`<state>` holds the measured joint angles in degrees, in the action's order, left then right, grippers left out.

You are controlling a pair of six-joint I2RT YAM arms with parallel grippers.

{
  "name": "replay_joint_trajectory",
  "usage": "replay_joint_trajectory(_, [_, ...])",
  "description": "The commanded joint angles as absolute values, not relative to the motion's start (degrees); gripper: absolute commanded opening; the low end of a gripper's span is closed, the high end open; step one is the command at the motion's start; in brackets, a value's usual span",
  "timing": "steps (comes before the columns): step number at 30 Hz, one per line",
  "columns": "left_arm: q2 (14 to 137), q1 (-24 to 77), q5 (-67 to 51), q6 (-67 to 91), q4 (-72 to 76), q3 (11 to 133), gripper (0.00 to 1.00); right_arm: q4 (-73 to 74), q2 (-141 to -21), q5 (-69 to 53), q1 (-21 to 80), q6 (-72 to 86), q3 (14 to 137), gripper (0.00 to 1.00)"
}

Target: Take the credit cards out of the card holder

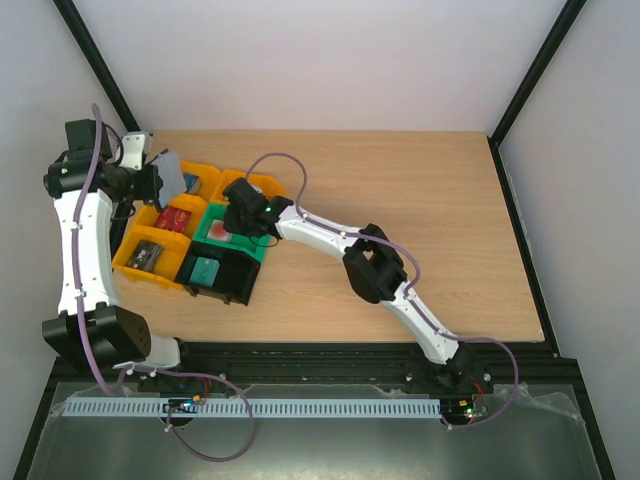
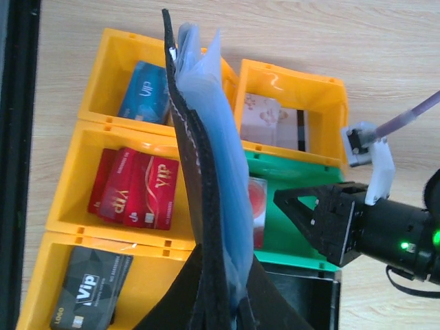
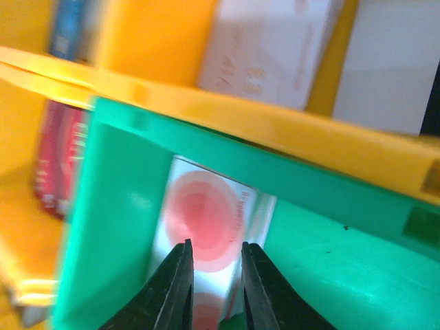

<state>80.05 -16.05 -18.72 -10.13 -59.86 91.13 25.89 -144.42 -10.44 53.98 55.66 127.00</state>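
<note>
Jaws of your right gripper (image 3: 214,253) stand narrowly apart with nothing between them. Their tips are down inside the green bin (image 3: 117,206), just above a red-and-white card (image 3: 203,220) that lies flat on its floor. I judge that card delivered, so you are at the end of one drop-off. Your left gripper (image 2: 220,295) is clamped on one end of the card holder (image 2: 201,206), holding it upright and fanned open in the air above the yellow bins (image 2: 69,179), near the far-left corner of the table (image 1: 420,200). Other credit cards (image 2: 137,189) lie sorted in those bins along the left edge. Whether any of the clear pockets (image 2: 213,124) has a card in it, the pictures do not show. The next move calls for lifting the right gripper clear of the bin wall, carrying it out over the table, and taking hold of the card holder itself as the left gripper lets go.
</note>
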Motion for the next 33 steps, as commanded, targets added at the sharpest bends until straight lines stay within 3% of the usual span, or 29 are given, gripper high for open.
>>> replay_joint_trajectory(1, [81.3,-16.2,-26.0,-11.3,-62.2,96.0,0.02,24.5,-133.1,-7.8,52.6,51.4,126.9,0.22])
replay_joint_trajectory(9, [83.1,-13.7,-40.2,-14.5,-67.6,106.8,0.02,18.7,-115.7,-21.0,45.4,44.2,119.5,0.39])
replay_joint_trajectory(15, [82.4,1.0,-41.2,-19.8,-69.4,114.0,0.02,6.2,-102.3,-35.5,32.0,42.7,110.2,0.53])
replay_joint_trajectory(21, [83.4,10.4,-41.6,-20.7,-68.9,117.6,0.02,8.1,-94.9,-44.8,23.8,36.8,108.6,0.57])
replay_joint_trajectory(27, [84.5,14.8,-44.6,-17.7,-66.0,117.8,0.02,3.6,-87.5,-59.5,19.2,34.6,98.4,0.58])
replay_joint_trajectory(33, [82.9,17.9,-39.9,-13.4,-61.8,113.3,0.02,4.9,-77.5,-54.0,19.2,25.4,82.8,0.6])
